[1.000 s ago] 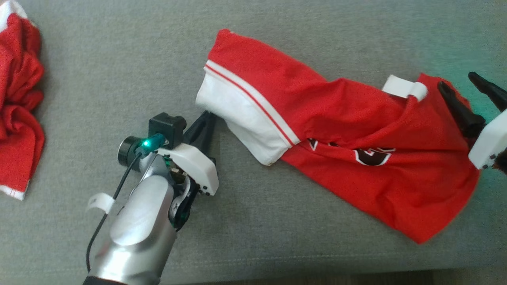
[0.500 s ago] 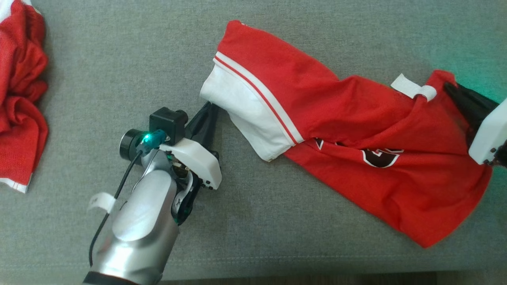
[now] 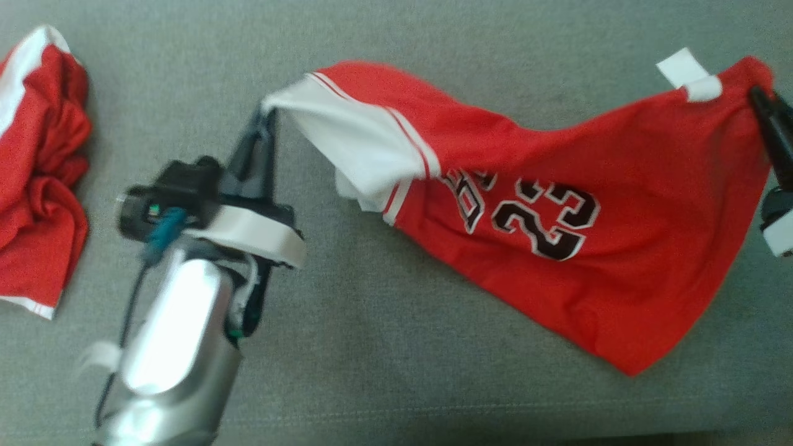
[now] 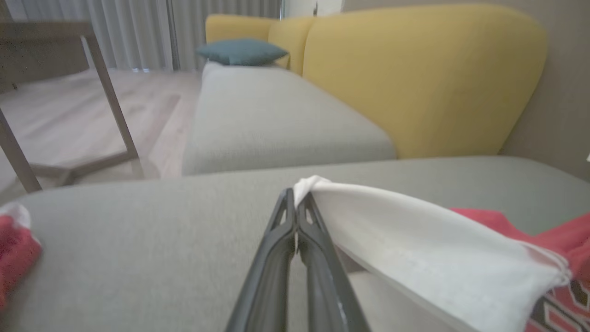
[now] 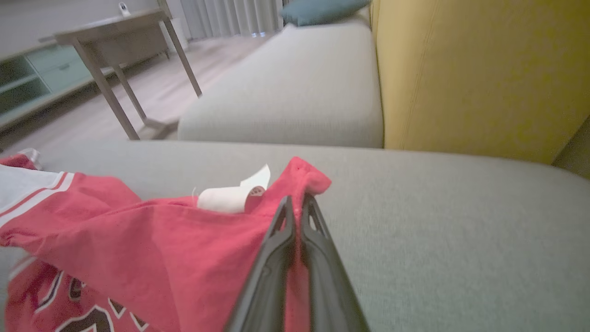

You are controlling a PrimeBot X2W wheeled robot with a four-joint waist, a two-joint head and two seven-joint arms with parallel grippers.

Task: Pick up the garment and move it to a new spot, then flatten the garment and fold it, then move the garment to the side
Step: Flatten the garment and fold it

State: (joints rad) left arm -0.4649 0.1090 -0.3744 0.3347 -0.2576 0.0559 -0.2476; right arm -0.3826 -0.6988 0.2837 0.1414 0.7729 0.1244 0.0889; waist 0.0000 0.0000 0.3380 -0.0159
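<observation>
**Head view.** The garment (image 3: 619, 186), a red jersey with a white panel and the number 23, is spread across the middle and right of the grey seat cushion (image 3: 372, 347). Its upper edge sags between my two grippers. My left gripper (image 3: 265, 121) is at the garment's left end, fingers closed together on the white corner. My right gripper (image 3: 761, 105) is at the far right end, at the red corner. The frame edge cuts it off, so I cannot read its finger gap here. A white label (image 3: 687, 74) sticks up from the edge just beside the right gripper. The garment's lower point trails toward the front of the cushion. A second red cloth (image 3: 37, 173) lies crumpled at the far left, well apart from the garment. My left arm is blurred. The pinched corner appears raised off the cushion, but I cannot confirm this here.

**Left wrist view.** My two fingers are pressed together, with the white hem clamped between the tips. The white panel slopes away to the right, above the seat surface. Beyond it are a yellow backrest (image 4: 415, 74) and a teal pillow (image 4: 242, 50).

**Right wrist view.** My fingers are pinched together on the red corner, with fabric bunched above the tips. The white label lies just left of the tips. The red body falls away to the left, with the numerals at lower left. A table (image 5: 110, 25) stands in the background.
</observation>
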